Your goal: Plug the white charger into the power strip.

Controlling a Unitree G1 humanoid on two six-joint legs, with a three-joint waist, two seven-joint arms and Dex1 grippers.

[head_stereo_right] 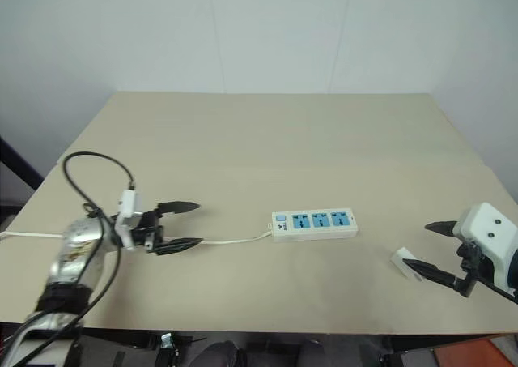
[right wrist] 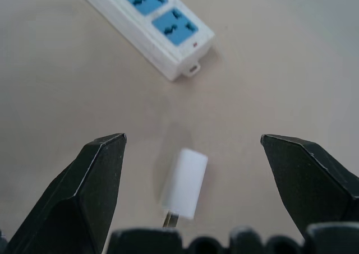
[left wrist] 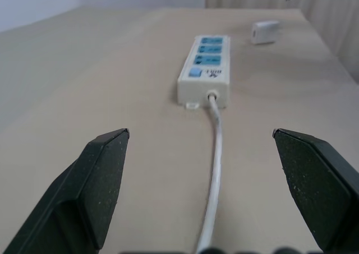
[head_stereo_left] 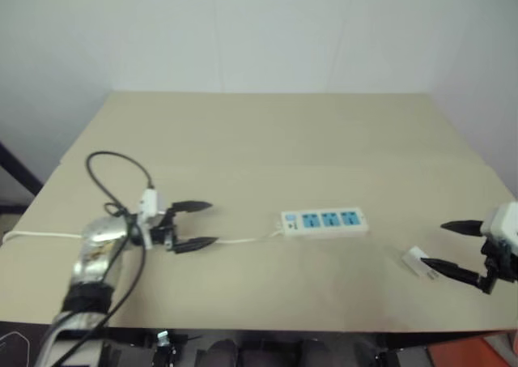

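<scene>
Two grippers stand spread and empty over the beige table (head_stereo_left: 267,140), and the coming move turns on how the white charger (right wrist: 185,182) lies against the right one. The right gripper (head_stereo_right: 431,249) hovers at the table's right edge with its black fingers wide apart, and in its wrist view the charger sits on the table between those fingers, near their base, touching neither. Its long axis runs roughly along the gripper's own pointing line, tilted a little, with the prong end toward the wrist and the blunt end toward the power strip (head_stereo_left: 324,222). That suggests the fingers could close across the charger's narrow width with little turning, though a small descent looks needed first. The power strip lies flat near the table's middle, its length running left to right, three blue sockets facing up and its nearest end just beyond the charger. The left gripper (head_stereo_left: 196,225) is well off to the left, fingers likewise spread, pointing along the thin white cord (left wrist: 216,164) toward the strip's switch end and holding nothing. The right arm is plainly nearer the charger, and the left is better placed to steady the strip.
</scene>
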